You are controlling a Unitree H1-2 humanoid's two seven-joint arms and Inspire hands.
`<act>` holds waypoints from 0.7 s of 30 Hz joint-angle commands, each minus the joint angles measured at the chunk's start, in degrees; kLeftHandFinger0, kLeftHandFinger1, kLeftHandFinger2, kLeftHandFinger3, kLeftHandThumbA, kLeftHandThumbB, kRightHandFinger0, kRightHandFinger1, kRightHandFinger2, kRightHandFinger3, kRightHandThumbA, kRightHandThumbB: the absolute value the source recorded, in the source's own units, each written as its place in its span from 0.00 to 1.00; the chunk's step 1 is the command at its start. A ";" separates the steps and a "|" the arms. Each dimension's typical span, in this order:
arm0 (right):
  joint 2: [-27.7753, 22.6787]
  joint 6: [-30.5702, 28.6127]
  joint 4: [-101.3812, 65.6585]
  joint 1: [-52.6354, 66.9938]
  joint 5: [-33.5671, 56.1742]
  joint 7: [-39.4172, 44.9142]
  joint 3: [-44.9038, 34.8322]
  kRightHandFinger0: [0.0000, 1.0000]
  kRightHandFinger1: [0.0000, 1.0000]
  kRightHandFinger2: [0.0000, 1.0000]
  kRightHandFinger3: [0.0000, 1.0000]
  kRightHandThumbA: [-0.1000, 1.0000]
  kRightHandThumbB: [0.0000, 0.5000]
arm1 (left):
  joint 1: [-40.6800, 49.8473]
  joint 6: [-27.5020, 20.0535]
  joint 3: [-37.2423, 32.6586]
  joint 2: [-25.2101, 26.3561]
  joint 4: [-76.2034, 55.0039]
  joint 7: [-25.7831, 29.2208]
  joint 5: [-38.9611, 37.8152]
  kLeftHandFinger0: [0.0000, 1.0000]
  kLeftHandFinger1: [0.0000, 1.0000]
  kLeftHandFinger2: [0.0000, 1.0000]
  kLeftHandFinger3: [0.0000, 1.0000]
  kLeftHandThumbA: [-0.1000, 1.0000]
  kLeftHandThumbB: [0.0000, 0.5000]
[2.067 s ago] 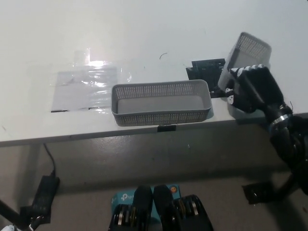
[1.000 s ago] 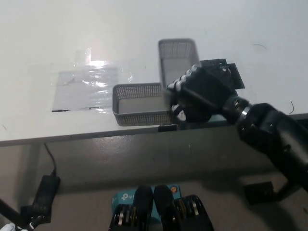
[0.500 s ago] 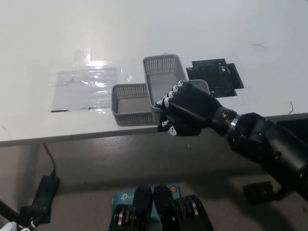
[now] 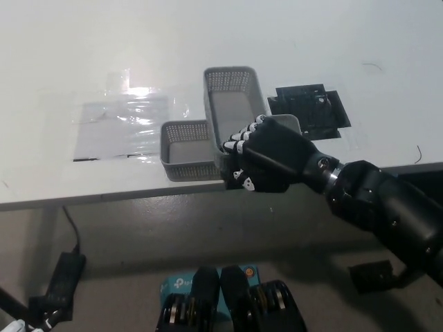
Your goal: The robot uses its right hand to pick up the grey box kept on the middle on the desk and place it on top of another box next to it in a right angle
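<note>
A grey perforated box [image 4: 232, 104] lies crosswise over a second grey box [image 4: 188, 149] that sits lengthwise near the desk's front edge. My black right hand [image 4: 266, 155] is shut on the near end of the crosswise box and hides that end and the lower box's right part. Whether the upper box rests on the lower one's rims or hangs just above them I cannot tell. My white left hand is mostly out of view.
A black plate [image 4: 310, 111] lies on the white desk [image 4: 208, 41] right of the boxes. A glossy clear sheet [image 4: 124, 124] lies to their left. Below the desk edge a cable and adapter [image 4: 64, 273] sit on the floor.
My right hand carried the grey box from the desk's right side leftward over the other box, turned it crosswise, and in the last half second shifted it slightly farther back.
</note>
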 commanded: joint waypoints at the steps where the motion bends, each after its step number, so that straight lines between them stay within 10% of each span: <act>1: -0.04 3.64 -3.71 -1.69 -5.28 2.97 -1.89 0.79 1.00 1.00 1.00 0.51 0.40 | 0.52 -0.82 0.59 1.49 -1.33 -0.24 0.59 0.00 0.19 0.13 0.01 1.00 0.65; 20: -0.81 1.88 -10.82 -1.43 -8.19 5.81 -6.64 0.65 0.96 1.00 1.00 0.57 0.28 | 0.84 -0.29 0.41 0.38 -0.60 -0.12 0.39 0.05 0.18 0.13 0.01 1.00 0.61; 21: -1.31 1.40 -12.61 -1.47 -7.31 6.82 -7.42 0.66 0.96 1.00 1.00 0.57 0.29 | 1.08 -1.54 0.15 0.60 -0.44 0.14 1.02 0.03 0.17 0.12 0.02 1.00 0.49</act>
